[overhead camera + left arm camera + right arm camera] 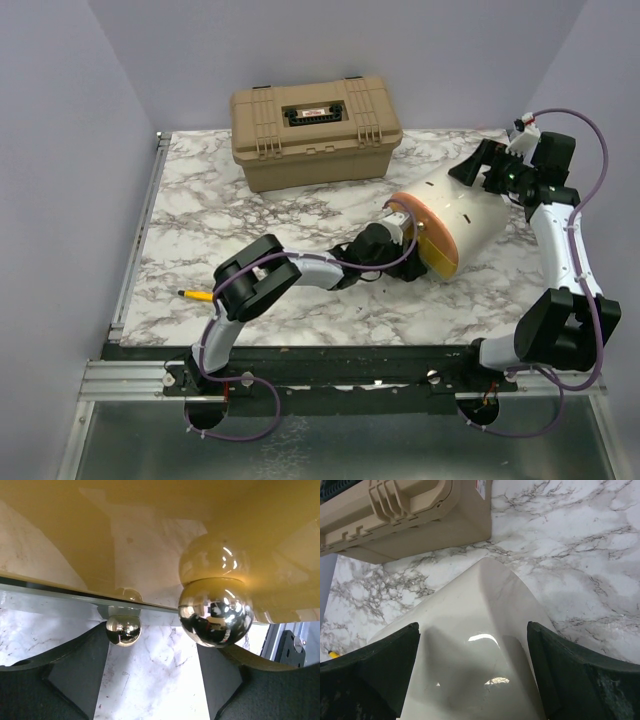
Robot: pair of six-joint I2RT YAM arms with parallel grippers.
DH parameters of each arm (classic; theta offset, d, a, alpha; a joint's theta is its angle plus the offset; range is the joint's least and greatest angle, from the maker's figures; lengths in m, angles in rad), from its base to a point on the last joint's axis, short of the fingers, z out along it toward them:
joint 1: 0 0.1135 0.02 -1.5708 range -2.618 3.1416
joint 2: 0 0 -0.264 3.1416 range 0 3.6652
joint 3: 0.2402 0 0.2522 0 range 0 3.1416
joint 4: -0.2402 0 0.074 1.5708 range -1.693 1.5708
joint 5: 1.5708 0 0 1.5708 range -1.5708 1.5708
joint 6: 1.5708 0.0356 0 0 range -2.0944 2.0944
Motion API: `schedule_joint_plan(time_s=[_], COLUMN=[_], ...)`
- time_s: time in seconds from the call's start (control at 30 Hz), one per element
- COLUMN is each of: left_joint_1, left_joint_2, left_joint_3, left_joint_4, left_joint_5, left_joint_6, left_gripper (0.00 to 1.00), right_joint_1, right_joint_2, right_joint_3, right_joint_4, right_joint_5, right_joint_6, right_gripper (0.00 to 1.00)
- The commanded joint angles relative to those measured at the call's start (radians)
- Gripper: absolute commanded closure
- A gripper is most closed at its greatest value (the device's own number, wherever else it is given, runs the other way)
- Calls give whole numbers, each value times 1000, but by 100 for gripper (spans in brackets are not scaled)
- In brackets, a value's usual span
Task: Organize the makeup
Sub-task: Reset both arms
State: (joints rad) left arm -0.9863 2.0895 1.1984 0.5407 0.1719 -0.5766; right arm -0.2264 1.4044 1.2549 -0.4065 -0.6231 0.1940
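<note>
The pouch [470, 225] lies on its side right of the table's [200, 200] middle, its orange-lined mouth turned toward the left arm. That suits loading from the left. The right hand [472, 630] is clamped across the pouch's closed end. Its fingers stand wide because the pouch is wide, and each pale flank meets 1 inner face. I judge it a steadying hold, there to stop the pouch rolling or sliding.

The left hand [155, 650] sits at the mouth with its fingers apart and only bare marble between them. The 2 shiny clasp balls [215, 612] hang just above, the bigger 1 close over 1 finger. It grips nothing.

Of the makeup, only the yellow pencil [195, 296] shows. It lies flat on the table at the near left, beside the left arm's elbow and well apart from the pouch. Whether other pieces are inside the pouch cannot be told.

For room, the tan case [315, 130] stands shut at the back, near the pouch's upper side, so there is little slack that way. The left and middle of the table offer open marble for a swing. The pencil is close to the near edge, and the left arm's own forearm runs between it and the pouch. A pickup likely calls for drawing back from the clasp first, then a low, careful approach so the pencil is not nudged off.
</note>
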Motion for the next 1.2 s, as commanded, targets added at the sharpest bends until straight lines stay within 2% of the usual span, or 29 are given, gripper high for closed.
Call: schedule_joint_plan(time_s=[0.0,0.17,0.27,0.53,0.7,0.97,1.17], left_joint_1=[-22,-25,-30,-41,-40,-38,-37], left_joint_2=[3,-2,-37,-116,-78,2,-65], left_joint_3=[36,-27,-79,-172,-194,-146,-219], left_joint_4=[213,349,375,396,521,628,635], left_joint_5=[-149,-151,-145,-161,-66,-4,7], left_joint_6=[-11,15,48,279,410,483,458], left_gripper=[28,28,28,30,30,29,30], right_joint_1=[31,31,31,30,30,30,30], right_joint_2=[-22,-31,-35,7,19,16,2], right_joint_3=[-68,-83,-84,-66,-55,-78,-60], right_joint_4=[-97,-66,-69,-68,-77,-78,-81], right_joint_5=[-126,-110,-83,-46,-49,-76,-30], right_joint_6=[144,178,178,203,193,181,181], right_gripper=[6,6,6,6,6,6,6])
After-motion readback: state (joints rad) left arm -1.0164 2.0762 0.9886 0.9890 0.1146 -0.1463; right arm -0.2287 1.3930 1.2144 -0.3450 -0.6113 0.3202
